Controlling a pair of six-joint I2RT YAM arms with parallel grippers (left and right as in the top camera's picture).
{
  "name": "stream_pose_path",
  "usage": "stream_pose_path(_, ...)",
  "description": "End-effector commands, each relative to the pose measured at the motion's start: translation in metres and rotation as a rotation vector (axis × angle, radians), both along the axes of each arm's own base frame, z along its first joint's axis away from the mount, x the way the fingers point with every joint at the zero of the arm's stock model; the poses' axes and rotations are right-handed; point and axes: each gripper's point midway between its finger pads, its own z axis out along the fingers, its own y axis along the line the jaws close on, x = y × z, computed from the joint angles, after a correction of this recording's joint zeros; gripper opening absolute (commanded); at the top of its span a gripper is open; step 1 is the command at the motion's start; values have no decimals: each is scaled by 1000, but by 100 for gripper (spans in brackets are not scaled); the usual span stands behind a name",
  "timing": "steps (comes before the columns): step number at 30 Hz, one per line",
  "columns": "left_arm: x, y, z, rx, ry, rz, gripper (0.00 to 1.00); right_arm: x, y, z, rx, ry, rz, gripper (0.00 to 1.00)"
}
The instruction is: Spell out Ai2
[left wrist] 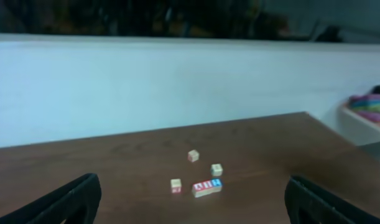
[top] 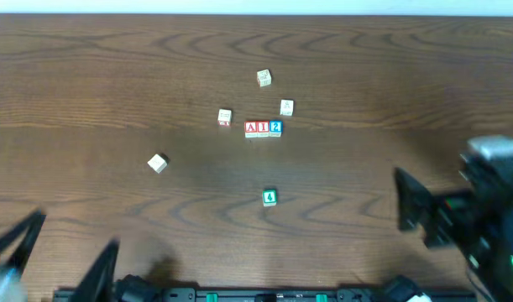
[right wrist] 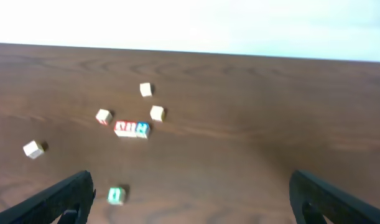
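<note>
Three small blocks stand touching in a row mid-table: a red A block point(top: 252, 128), a red I block point(top: 264, 128) and a blue 2 block point(top: 275, 127). The row also shows in the left wrist view point(left wrist: 206, 186) and in the right wrist view point(right wrist: 132, 129). My left gripper point(top: 59, 252) is open and empty at the front left edge, far from the row. My right gripper point(top: 428, 214) is open and empty at the right side, raised and apart from every block.
Loose blocks lie around the row: a green one point(top: 269, 198) in front, plain ones at the left point(top: 158, 163), behind point(top: 264, 78), behind right point(top: 286, 107) and one with red point(top: 225, 117) next to the row. A white wall stands behind the table.
</note>
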Motion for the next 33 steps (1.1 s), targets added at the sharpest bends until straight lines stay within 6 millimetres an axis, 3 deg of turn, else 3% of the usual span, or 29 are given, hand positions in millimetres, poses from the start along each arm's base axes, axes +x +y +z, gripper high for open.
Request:
stream_pose_path(1, -31, 1, -6, 2, -38, -66, 98, -16, -14, -1, 36, -7, -35, 99)
stream_pose_path(2, -38, 3, -13, 5, -30, -65, 100, -22, -18, -4, 49, 3, -44, 99)
stream_pose_path(3, -43, 7, -21, 11, -15, -55, 93, -27, -22, -10, 59, 18, -56, 99)
stream_pose_path(5, -49, 11, -37, 2, 33, -49, 96, -38, -30, -27, 93, 68, -97, 97)
stream_pose_path(10, -31, 4, -54, -41, 96, -36, 95, -41, -24, -74, 147, 135, -110, 96)
stream_pose_path(16, 21, -14, -97, 1, 197, -16, 95, -22, 11, -111, 190, 145, -4, 98)
stream_pose_path(23, 98, -35, -162, 33, 246, 41, 95, 38, 54, -133, 52, -35, 140, 99)
stream_pose_path(29, 154, -41, -207, 52, 228, 130, 95, 70, 77, -152, -68, -167, 224, 99)
stream_pose_path(33, 177, -55, -239, 106, 225, 95, 95, 87, 89, -182, -117, -180, 248, 99)
